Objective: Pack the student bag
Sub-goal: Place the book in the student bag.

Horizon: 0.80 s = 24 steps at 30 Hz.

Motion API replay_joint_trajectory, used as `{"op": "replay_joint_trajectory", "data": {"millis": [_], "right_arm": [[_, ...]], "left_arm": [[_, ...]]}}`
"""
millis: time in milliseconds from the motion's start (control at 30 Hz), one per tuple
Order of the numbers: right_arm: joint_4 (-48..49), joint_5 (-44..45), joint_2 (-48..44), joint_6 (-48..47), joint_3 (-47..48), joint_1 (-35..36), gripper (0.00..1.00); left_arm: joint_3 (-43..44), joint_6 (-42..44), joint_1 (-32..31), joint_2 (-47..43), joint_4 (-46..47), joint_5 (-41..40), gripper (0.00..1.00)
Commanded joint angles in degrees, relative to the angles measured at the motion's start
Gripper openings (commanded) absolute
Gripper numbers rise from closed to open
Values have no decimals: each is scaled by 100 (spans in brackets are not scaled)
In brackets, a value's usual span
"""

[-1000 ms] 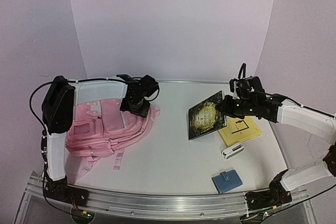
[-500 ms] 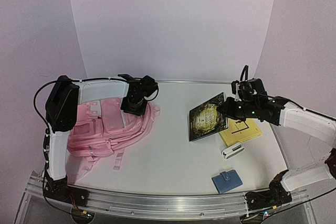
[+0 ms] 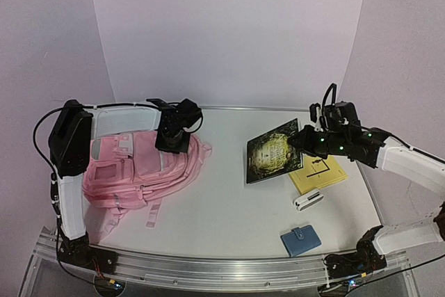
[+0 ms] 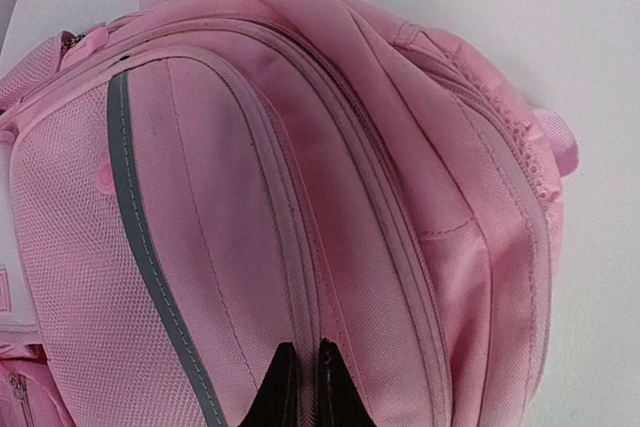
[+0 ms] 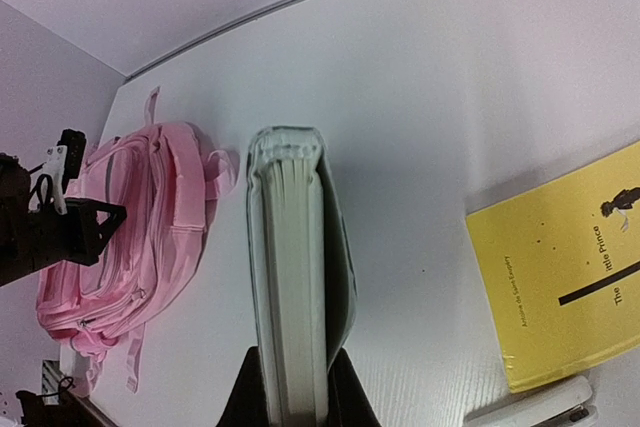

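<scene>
The student bag (image 3: pixel 135 172) lies on the left of the bench (image 3: pixel 222 206), its top toward centre. The left hand (image 3: pixel 171 145) is pinched shut on its zip seam. The right hand (image 3: pixel 300 142), well apart to the right, clamps the book (image 3: pixel 271 154).

We class this site as a robotics lab cell. Evidence: seamless pale lilac curved backdrop (image 3: pixel 229 33) on 3 sides, plain white tabletop (image 3: pixel 222 206), ribbed aluminium rail (image 3: pixel 222 269) at near edge w/ white-and-black left arm (image 3: pixel 71 203) and right arm (image 3: pixel 410 163) bolted on.
</scene>
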Motion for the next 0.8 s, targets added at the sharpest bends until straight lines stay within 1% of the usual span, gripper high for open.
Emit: {"op": "replay_joint_trajectory", "data": {"millis": [0,133,233,267,333,433,567,667,767], "right_arm": [[866,-504,-445,384,172,29,0],[1393,-948,-618,929,52,31,0],[2044,-1333,-674,1429,-119,34,0],[2323,-1414,-670,1593,-178,34,0],[2552,-1476,-613,1877,-272,34,0],[2612,-1421,-470,2105,-338,42,0],[2668,-1352,-328,2467,-507,63,0],[2813,-1330,-234,2721,-694,145,0],[3043,-1260,-44,2905,-796,322,0]], "left_arm": [[-506,403,33,-1327,923,1286,0],[-914,598,33,-2052,1545,2351,0],[-1168,686,33,-2463,1927,3225,0],[-1246,673,33,-2572,2046,3439,0],[-1360,621,33,-2765,2274,3741,0],[-1471,511,33,-2982,2596,3987,0],[-1629,392,34,-3149,2914,4010,0],[-1719,337,33,-3178,3112,4054,0],[-1787,320,33,-3139,3298,4280,0]]}}
